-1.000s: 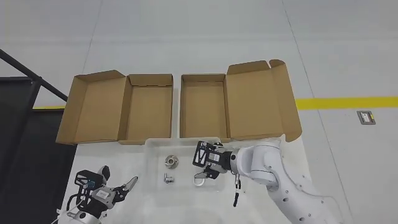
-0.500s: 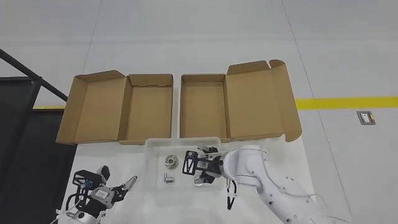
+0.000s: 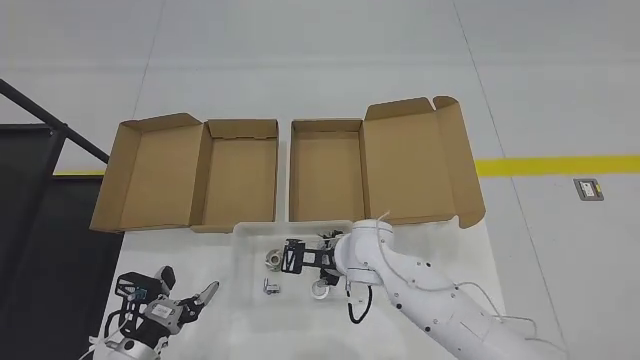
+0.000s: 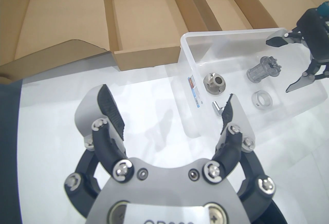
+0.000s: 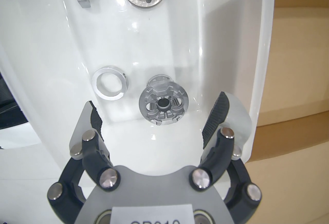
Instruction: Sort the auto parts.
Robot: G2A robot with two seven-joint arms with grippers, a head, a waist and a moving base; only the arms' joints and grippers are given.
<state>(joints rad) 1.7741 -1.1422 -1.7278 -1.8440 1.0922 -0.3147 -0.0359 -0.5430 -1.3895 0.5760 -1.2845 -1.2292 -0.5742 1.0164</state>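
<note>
I am looking down from overhead onto the table [image 3: 180, 255], cardboard boxes [image 3: 240, 175] and clear bin [image 3: 300, 226]. My left wrist camera is sitting low, facing across the table toward the boxes; my right one is peering closely into the bin, which all three are sharing.

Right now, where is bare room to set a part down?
Bare: left brown cardboard box, right brown cardboard box, white tabletop between left gripper and clear plastic bin. Crowded: the bin, with four metal parts and right gripper.
</note>
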